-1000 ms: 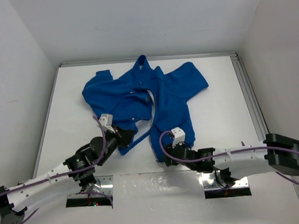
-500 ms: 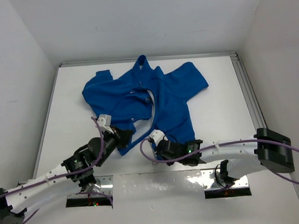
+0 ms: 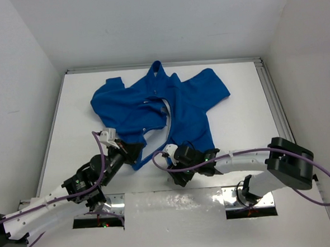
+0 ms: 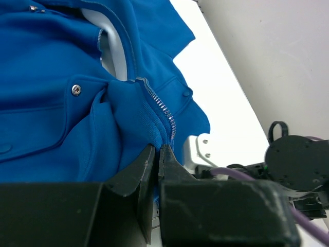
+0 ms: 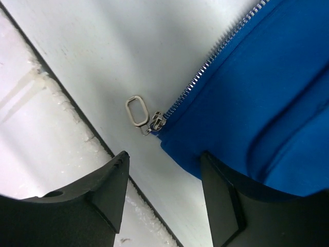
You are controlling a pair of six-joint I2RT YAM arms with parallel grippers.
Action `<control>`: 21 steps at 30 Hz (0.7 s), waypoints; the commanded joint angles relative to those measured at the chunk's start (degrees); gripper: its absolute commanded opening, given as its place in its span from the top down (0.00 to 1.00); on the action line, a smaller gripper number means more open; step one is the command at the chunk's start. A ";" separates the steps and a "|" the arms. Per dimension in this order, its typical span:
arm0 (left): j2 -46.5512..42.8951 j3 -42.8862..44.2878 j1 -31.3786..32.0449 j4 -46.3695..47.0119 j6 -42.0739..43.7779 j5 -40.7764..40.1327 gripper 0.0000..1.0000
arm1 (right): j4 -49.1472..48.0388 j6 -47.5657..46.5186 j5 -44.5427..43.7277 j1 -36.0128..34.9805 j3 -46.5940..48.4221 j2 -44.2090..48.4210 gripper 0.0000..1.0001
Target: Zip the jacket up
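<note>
Jacket lies unzipped on worktop, hem toward me. My left jaws pinch hem beside zipper teeth. My right jaws spread over pull ring. Fabric soft, light, bunches easily; ring tiny, likely slippery. Best hold: ring itself, hem taut.

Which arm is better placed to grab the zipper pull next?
Right. The right claw is open and lined up on the pull, which lies free. The left claw is shut on the jacket beside the zipper.
</note>
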State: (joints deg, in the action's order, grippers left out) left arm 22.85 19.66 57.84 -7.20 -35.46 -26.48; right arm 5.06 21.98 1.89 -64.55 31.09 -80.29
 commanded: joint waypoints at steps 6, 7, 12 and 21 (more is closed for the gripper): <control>-1.05 0.29 0.69 1.05 -0.48 -0.24 1.00 | -4.71 0.44 -3.90 0.13 -1.30 -1.19 0.44; -1.05 0.12 0.69 1.14 -0.57 -0.24 1.00 | -4.71 0.35 -4.17 0.04 -0.95 -1.01 0.44; -0.35 0.38 0.69 1.23 -0.57 -0.06 1.00 | -2.60 -1.05 -5.84 0.04 0.46 3.56 0.48; -0.09 -0.23 0.69 2.36 -0.57 -0.15 1.00 | -2.41 -2.12 -5.93 0.04 0.64 -0.83 0.47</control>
State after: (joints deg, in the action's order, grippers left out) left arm 22.96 19.38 57.84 -7.81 -36.05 -26.44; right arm 3.88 20.51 -4.29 -64.58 31.14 -79.75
